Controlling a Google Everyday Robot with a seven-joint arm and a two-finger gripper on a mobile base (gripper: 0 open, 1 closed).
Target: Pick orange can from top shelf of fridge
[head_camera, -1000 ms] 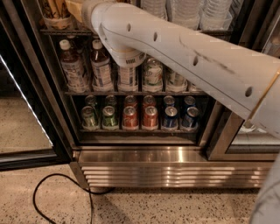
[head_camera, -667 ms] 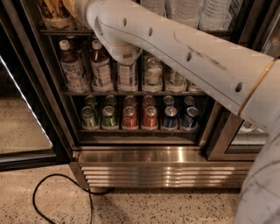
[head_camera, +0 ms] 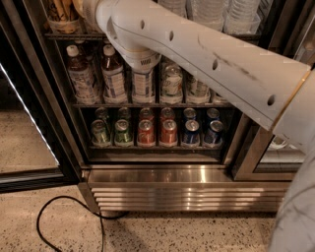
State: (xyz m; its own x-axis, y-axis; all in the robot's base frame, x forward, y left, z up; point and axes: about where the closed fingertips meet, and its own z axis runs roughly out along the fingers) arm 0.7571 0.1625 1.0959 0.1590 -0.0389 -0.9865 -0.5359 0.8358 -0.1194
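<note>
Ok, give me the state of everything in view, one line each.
Black-framed glass-door fridge, door swung open.
Dark wire top shelf, loaded, partly hidden by the white arm.
Hand, at the top shelf, cut off by the upper edge.
White-capped brown bottles, upright, middle rack.
Green, red and blue cans, upright, bottom rack.
Black cable, looped on the floor.

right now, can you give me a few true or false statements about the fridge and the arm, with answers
1. The fridge door stands open. True.
2. The lowest rack holds only red cans. False: green cans, red cans and blue cans stand there.
3. A black cable lies on the floor. True.
4. The gripper hangs by the lowest rack. False: the arm reaches up to the top shelf, and the gripper is out of view past the top edge.
</note>
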